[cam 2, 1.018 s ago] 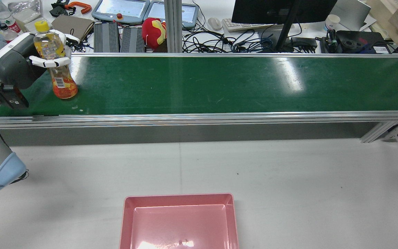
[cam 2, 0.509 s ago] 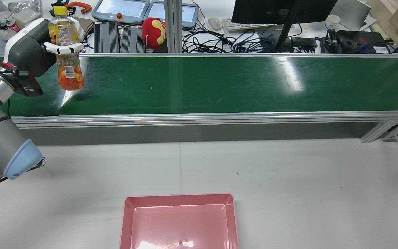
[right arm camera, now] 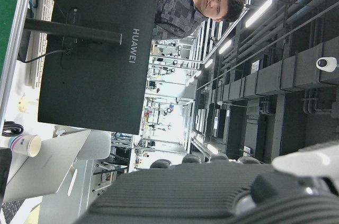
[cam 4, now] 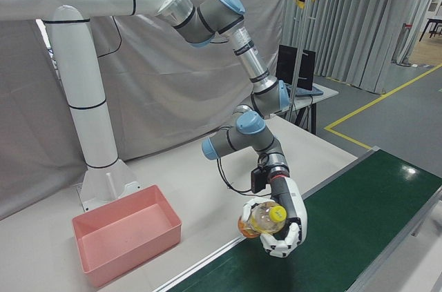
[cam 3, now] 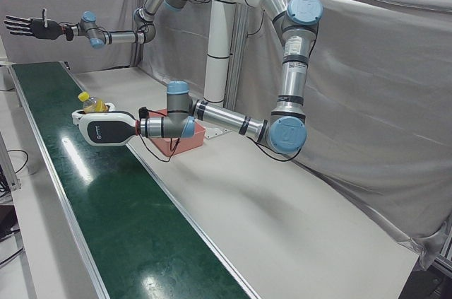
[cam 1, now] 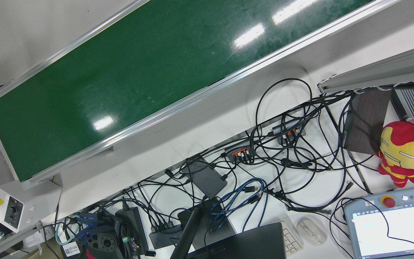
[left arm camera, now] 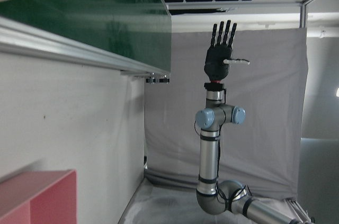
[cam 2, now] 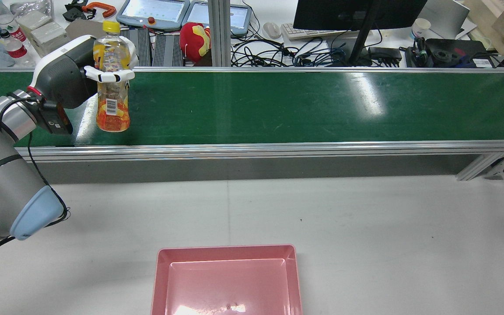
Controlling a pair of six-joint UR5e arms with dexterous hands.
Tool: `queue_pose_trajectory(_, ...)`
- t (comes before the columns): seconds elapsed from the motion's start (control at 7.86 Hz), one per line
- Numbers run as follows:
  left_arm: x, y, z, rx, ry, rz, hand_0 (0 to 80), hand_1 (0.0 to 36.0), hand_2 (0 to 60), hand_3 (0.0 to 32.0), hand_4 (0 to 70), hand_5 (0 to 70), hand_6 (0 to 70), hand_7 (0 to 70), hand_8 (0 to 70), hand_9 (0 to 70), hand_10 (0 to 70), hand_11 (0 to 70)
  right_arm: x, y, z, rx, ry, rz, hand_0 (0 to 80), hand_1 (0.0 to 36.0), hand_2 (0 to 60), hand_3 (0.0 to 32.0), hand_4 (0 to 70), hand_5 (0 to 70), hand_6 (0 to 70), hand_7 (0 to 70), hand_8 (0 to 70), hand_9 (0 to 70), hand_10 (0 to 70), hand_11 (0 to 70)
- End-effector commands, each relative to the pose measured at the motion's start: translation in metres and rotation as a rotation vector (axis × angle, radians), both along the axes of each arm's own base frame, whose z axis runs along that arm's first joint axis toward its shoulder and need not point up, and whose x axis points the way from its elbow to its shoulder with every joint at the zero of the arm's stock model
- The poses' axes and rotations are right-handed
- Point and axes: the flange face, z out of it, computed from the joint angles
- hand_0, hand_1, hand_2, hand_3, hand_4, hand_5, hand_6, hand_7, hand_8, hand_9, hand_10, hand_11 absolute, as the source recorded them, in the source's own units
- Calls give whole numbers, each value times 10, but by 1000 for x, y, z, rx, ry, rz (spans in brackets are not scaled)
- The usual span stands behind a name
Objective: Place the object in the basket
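A clear bottle [cam 2: 113, 111] of orange drink with a yellow cap is held upright in my left hand [cam 2: 75, 76], above the left part of the green conveyor belt [cam 2: 300, 105]. The white fingers [cam 2: 107, 75] wrap its middle. The hand [cam 4: 286, 221] and bottle [cam 4: 257, 219] also show in the right-front view. The empty pink basket [cam 2: 161, 280] sits on the grey table at the near edge. My right hand [cam 3: 28, 27] is open with fingers spread, raised high far from the belt; it also shows in the left hand view [left arm camera: 221, 49].
Behind the belt is a cluttered desk with a monitor [cam 2: 357, 13], cables, teach pendants and a red plush toy [cam 2: 194, 40]. The aluminium belt frame [cam 2: 252, 151] lies between belt and table. The left arm's elbow [cam 2: 33, 214] hangs over the table's left side.
My left hand has lifted the bottle off the belt and carried it to the right in the rear view, along the belt. The basket has not moved.
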Motion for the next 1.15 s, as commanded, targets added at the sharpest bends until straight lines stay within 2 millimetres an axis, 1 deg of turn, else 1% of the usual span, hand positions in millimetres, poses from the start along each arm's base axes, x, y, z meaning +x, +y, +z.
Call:
queue_pose_trajectory(0.0,5,70,-73,145,-41,205,526,151,406,0,392,700,524,583,694,700,696,700,-1,0,0,0,0,-1,0,0,0,0,0,0,0,0,0,0,0,0)
queue_pose_trajectory(0.13,47,102,-76,165,-46,298,521,144,403,0,397,700,536,590,696,700,694,700,-1,0,0,0,-1,-1,0,0,0,0,0,0,0,0,0,0,0,0)
queue_pose_trajectory(0.25,98,148,-82,189,-91,393,521,143,400,0,394,700,532,587,695,700,693,700,-1,0,0,0,-1,-1,0,0,0,0,0,0,0,0,0,0,0,0)
queue_pose_trajectory(0.38,142,190,-97,208,-101,481,527,148,391,0,384,700,516,577,688,700,680,700,-1,0,0,0,-1,-1,0,0,0,0,0,0,0,0,0,0,0,0)
queue_pose_trajectory(0.51,167,217,-106,228,-120,529,530,149,389,0,393,700,525,582,687,700,664,700,-1,0,1,-1,1,-1,0,0,0,0,0,0,0,0,0,0,0,0)
queue_pose_trajectory(0.64,184,238,-114,245,-130,561,526,145,386,0,398,700,530,585,682,700,651,700,-1,0,1,-1,1,-1,0,0,0,0,0,0,0,0,0,0,0,0)
queue_pose_trajectory(0.76,191,245,-112,232,-127,555,527,143,377,0,401,700,531,586,676,700,637,700,-1,0,1,-1,-1,-1,0,0,0,0,0,0,0,0,0,0,0,0)
queue_pose_trajectory(0.89,190,245,-110,228,-131,549,523,140,367,0,398,700,531,584,669,700,626,700,-1,0,1,-1,1,-1,0,0,0,0,0,0,0,0,0,0,0,0)
queue_pose_trajectory(1.02,188,243,-108,229,-133,550,521,107,178,0,355,700,455,508,587,700,530,700,-1,0,1,-1,1,-1,0,0,0,0,0,0,0,0,0,0,0,0)
